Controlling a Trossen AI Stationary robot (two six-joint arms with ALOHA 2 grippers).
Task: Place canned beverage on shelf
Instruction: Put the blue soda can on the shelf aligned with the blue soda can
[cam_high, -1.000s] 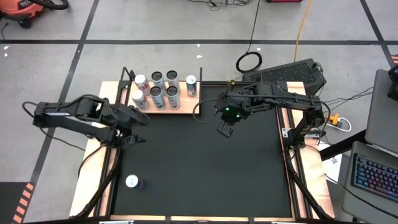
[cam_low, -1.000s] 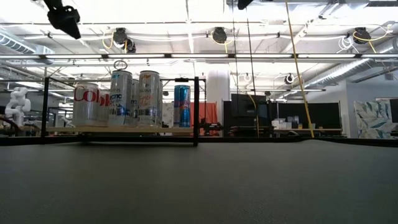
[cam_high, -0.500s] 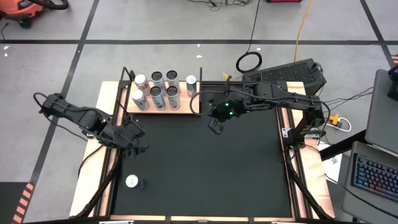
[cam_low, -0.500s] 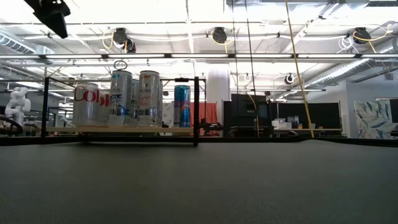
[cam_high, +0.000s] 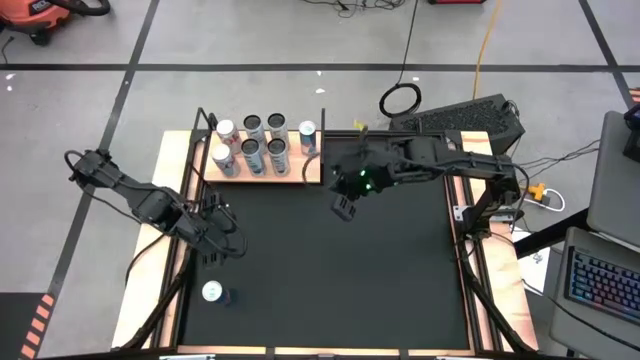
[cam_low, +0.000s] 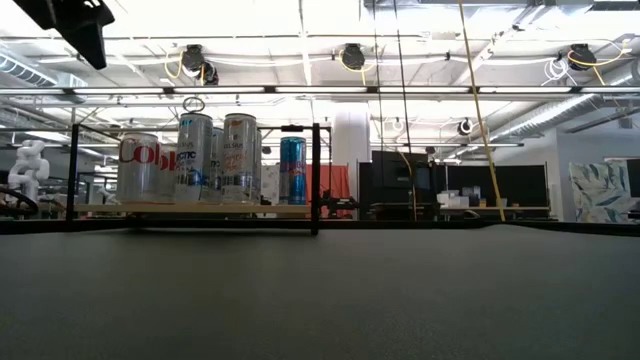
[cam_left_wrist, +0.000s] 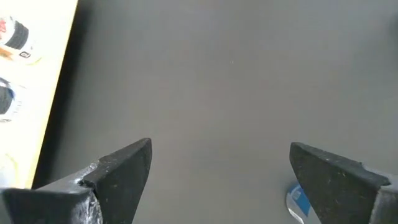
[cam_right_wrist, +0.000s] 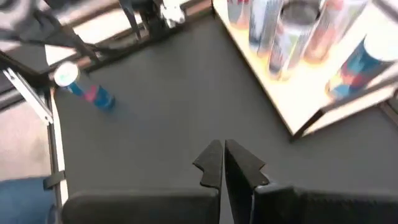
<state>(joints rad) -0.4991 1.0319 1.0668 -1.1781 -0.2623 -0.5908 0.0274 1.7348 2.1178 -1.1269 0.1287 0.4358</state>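
1. Left pincer (cam_high: 215, 240): over the black mat (cam_high: 330, 280), near its left edge and nearer the viewer than the shelf (cam_high: 262, 172). In the left wrist view its fingers (cam_left_wrist: 124, 171) stand spread wide, with nothing between them.
2. Loose can (cam_high: 212, 292): the blue slim can stands upright on the mat, at the mat's left edge, well apart from the shelf toward the near side. It sits near the left pincer but not touching it, on the pincer's side away from the shelf. The left wrist view shows only a blue-and-white sliver of it (cam_left_wrist: 297, 202) beside one finger, outside the gap.
3. Shelf: the light-wood board with thin black corner rods sits at the far left corner of the mat. Seven cans (cam_high: 250, 145) stand upright on it; a blue one (cam_low: 292, 171) stands at the right end of the back row.
4. Right pincer (cam_high: 345, 210): above the mat, just beside the shelf's right near corner, clear of the board. In the right wrist view its fingers (cam_right_wrist: 214, 163) are pressed together, gripping nothing.
5. The right wrist view also shows the loose can (cam_right_wrist: 84, 90) far off on the mat, well apart from the right pincer.
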